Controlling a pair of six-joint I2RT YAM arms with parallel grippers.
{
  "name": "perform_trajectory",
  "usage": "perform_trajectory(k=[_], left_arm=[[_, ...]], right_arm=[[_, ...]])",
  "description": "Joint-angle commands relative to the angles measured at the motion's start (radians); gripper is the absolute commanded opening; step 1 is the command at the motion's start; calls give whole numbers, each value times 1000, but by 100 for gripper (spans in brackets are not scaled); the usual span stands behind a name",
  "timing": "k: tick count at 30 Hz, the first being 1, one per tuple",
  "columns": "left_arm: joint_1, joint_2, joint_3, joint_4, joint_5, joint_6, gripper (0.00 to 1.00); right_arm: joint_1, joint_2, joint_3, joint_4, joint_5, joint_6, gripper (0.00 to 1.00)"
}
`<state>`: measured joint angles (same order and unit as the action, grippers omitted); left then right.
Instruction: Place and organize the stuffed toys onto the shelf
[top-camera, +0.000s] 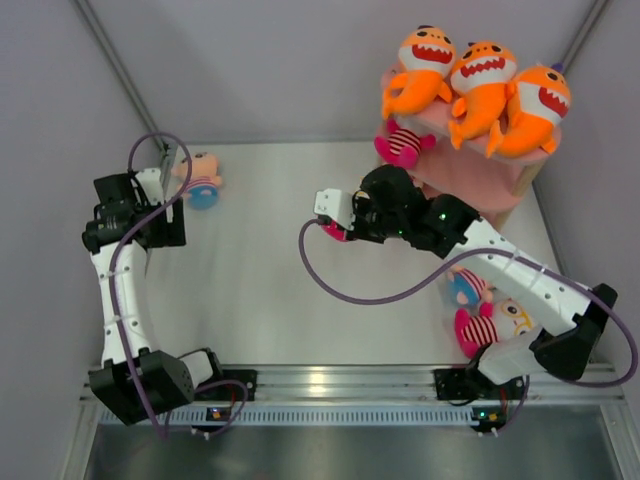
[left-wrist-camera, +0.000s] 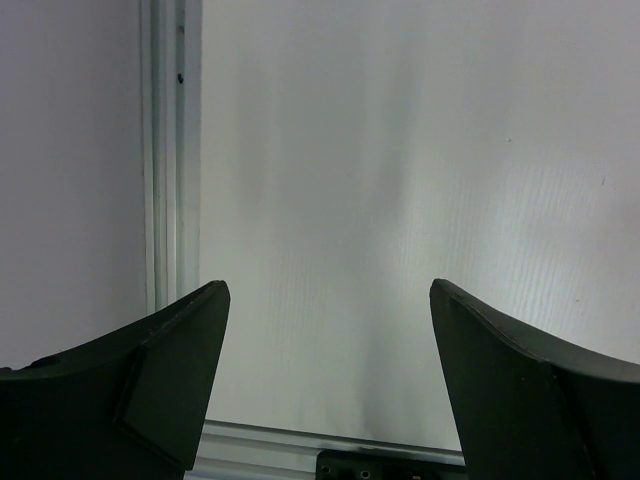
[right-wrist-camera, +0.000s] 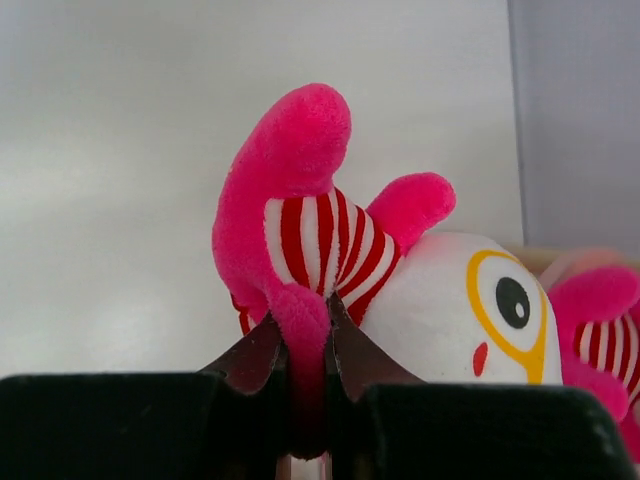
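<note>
From above, the left arm rises from its near-left base and reaches toward the far left wall, its left jaws just beside a blue-bodied doll lying on the tabletop. The right arm stretches from the near right to the middle, and its wrist hides all but a pink scrap of the held doll. Two more toys lie partly under that arm. The shelf stands far right with three orange sharks on top and a striped doll at its left edge; which board carries it is unclear. Open tabletop lies between the arms. In the left wrist view the left jaws stand wide apart over bare tabletop, the wall's rail at left. In the right wrist view the right jaws are clamped together on a pink limb of the white-faced striped doll; another striped toy is cut off at right.
</note>
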<state>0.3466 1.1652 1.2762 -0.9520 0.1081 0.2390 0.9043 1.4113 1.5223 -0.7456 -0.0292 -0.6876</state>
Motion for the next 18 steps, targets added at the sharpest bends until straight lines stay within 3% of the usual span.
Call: perform_trajectory(k=[1, 4, 8, 12, 18], left_arm=[[6, 19, 46, 19, 45, 19, 87], [5, 34, 60, 21, 62, 25, 87], [5, 48, 64, 21, 74, 25, 87], [5, 59, 60, 21, 87, 20, 87], [5, 54, 57, 21, 79, 20, 87]], right_arm=[[-68, -14, 7, -331, 153, -4, 0], [-170, -107, -69, -301, 210, -106, 0], [-356, -236, -142, -122, 143, -283, 0], [-491, -321, -195, -44, -111, -484, 0], [-681, -192, -125, -111, -353, -541, 0]])
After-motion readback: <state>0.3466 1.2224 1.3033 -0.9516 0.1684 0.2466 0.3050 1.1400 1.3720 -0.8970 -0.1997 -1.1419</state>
